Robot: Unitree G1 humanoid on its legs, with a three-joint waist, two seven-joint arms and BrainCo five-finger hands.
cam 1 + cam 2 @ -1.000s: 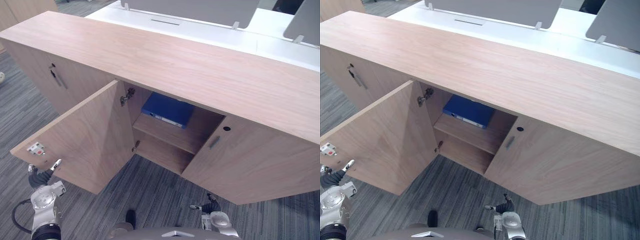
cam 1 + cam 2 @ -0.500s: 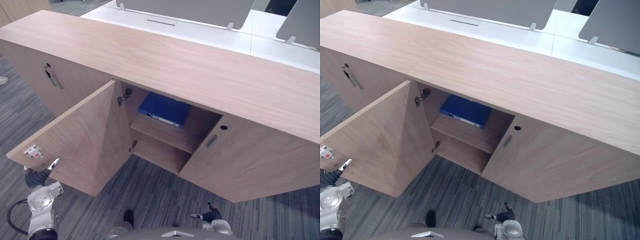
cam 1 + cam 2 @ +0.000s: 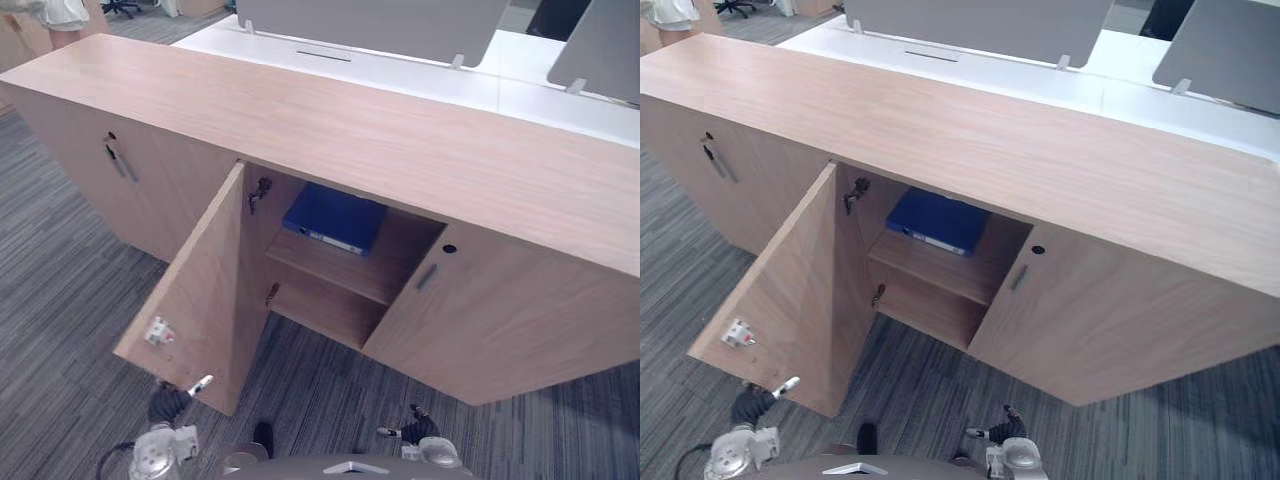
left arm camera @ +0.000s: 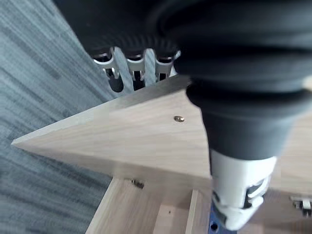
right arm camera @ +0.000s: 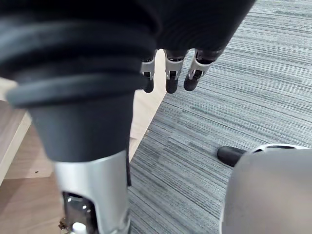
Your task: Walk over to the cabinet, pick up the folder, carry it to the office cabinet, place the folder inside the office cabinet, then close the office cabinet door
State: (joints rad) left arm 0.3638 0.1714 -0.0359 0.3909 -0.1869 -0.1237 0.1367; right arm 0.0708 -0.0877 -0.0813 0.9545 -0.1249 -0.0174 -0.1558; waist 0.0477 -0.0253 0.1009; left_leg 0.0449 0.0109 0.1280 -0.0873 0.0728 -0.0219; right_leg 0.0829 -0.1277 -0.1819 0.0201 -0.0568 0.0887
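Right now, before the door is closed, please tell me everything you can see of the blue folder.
The blue folder lies flat on the upper shelf inside the open compartment of the office cabinet. It looks like a thick binder with a smooth, plastic-like cover. Its spine faces outward and carries a pale label strip with a small dark spot near one end. Its rear part is hidden under the cabinet top. It rests on the shelf, and nothing lies on it.

Under me: grey striped carpet (image 3: 60, 300). Ahead of me: one white desk (image 3: 400, 78), with two grey divider panels (image 3: 370, 20) upright along it.
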